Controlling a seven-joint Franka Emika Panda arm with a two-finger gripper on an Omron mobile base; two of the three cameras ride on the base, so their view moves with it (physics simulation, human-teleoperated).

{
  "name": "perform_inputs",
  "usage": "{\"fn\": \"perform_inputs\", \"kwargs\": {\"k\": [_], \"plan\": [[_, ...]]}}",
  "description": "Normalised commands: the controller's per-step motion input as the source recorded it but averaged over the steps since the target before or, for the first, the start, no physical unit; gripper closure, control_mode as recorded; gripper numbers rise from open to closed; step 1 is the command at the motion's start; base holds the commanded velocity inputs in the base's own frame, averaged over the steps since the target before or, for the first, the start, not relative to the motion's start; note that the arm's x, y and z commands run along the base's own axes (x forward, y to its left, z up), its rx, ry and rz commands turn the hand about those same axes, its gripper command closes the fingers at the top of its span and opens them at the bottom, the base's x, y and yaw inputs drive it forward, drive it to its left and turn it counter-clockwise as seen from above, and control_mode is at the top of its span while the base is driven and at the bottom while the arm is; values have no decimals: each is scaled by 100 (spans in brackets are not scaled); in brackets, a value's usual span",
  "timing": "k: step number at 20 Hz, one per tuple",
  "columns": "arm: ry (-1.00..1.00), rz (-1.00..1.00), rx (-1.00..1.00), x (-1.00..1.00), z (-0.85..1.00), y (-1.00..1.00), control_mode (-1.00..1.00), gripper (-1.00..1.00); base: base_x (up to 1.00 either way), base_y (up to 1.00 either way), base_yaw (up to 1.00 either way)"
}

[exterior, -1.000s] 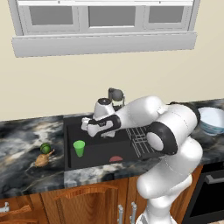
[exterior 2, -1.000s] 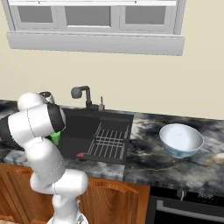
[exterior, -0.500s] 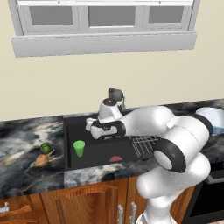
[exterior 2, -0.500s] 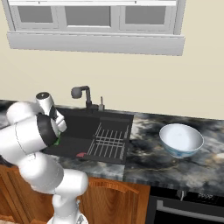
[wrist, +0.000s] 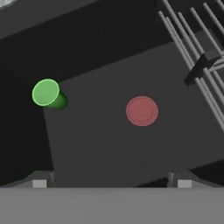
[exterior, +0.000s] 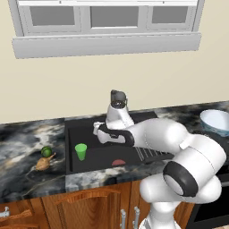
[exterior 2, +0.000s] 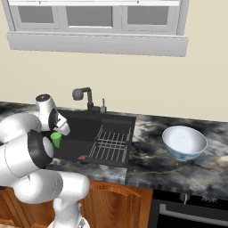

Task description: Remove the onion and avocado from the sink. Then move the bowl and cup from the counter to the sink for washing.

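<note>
The cup point(exterior: 81, 151) stands upright inside the sink point(exterior: 89, 129), near the sink's left wall. It is small and bright green. In the hand view the cup point(wrist: 46, 93) sits near one side wall of the basin, and a flat red round spot point(wrist: 142, 110) lies on the sink floor, apart from the cup. From the left base view the red spot point(exterior: 118, 162) is close to the front edge of the sink.

The gripper point(exterior: 96, 129) hangs over the sink, higher than the cup and off to its right. Its jaws are spread wide — nothing is between them. In the hand view the two dark fingertips point(wrist: 39, 180) stand far apart at the bottom, with only the dark sink floor beyond them.

The wire rack point(exterior 2: 111, 143) fills the right part of the sink. The dark faucet point(exterior 2: 83, 95) stands at the sink's back edge.

The avocado point(exterior: 46, 151) and the onion point(exterior: 42, 164) lie on the counter point(exterior: 27, 138) to the left of the sink. They are just beside each other — the avocado nearer the wall, the onion nearer the front edge.

The bowl point(exterior 2: 184, 142) sits on the counter to the right of the sink, well apart from it. It is wide and white with a bluish lower outside, and it stands upright.
</note>
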Motion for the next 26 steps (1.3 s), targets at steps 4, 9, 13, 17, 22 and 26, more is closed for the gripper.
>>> {"fn": "perform_inputs", "kwargs": {"k": [4,9,13,17,22,26], "plan": [[-4,0,0,-32,17,-31,-100,-100,0,0,0],[-3,0,0,-31,17,-31,-100,-100,0,0,0],[-1,0,0,-30,17,-31,-100,-100,0,0,0],[-1,0,0,-31,17,-33,-100,-100,0,0,0],[0,0,0,-25,15,-33,-100,-100,0,0,0],[0,-1,0,-23,14,-33,-100,-100,0,0,0]]}}
